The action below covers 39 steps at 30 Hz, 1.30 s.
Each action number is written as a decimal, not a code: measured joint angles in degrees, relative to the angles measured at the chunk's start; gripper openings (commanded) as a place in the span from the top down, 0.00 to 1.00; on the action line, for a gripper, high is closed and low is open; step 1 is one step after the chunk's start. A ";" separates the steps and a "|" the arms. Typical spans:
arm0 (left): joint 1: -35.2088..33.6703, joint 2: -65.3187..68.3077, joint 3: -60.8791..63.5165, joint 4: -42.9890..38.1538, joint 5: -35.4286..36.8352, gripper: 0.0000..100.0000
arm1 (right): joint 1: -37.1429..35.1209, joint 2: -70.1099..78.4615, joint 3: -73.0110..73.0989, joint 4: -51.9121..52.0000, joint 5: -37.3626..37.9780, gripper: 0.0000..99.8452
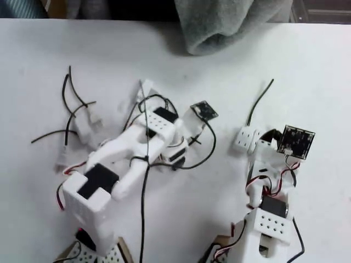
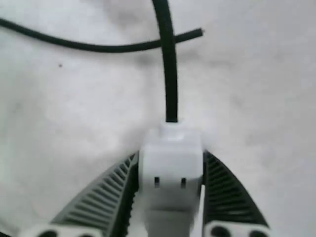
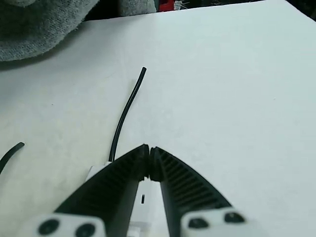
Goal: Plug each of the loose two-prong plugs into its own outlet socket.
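Note:
My left gripper (image 2: 170, 197) is shut on a white socket block (image 2: 170, 163) that has two slots, its grey ribbed fingers (image 2: 103, 197) pressed to both sides. A black cord (image 2: 170, 74) runs out of the block across the table. In the high view this gripper (image 1: 187, 143) sits mid-table. My right gripper (image 3: 148, 159) is shut, tips touching, just over another white block (image 3: 142, 200) whose black cord (image 3: 128, 106) lies slightly curved on the table. From above, that block (image 1: 245, 138) lies beside the right gripper (image 1: 264, 140).
Loose white plugs with black wires (image 1: 82, 120) lie scattered at the left of the white table (image 1: 307, 71). A grey cloth (image 1: 230, 24) hangs over the far edge. Another black cord (image 2: 74, 44) crosses the left wrist view.

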 measured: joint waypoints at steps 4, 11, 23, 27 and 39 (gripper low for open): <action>0.00 0.00 -0.88 0.18 -1.76 0.98 | 0.00 0.00 0.00 0.00 0.00 0.98; -8.26 0.26 -19.08 8.70 0.09 0.98 | 0.00 0.00 0.00 0.00 0.00 0.98; -14.77 31.65 -85.36 35.78 -1.41 0.98 | 0.00 0.00 0.00 0.00 0.00 0.98; -16.00 42.55 -94.42 35.60 -3.16 0.98 | 0.00 0.00 0.00 0.00 0.00 0.98; -18.29 51.16 -97.14 31.65 -11.34 0.81 | 0.00 0.00 0.00 0.00 0.00 0.98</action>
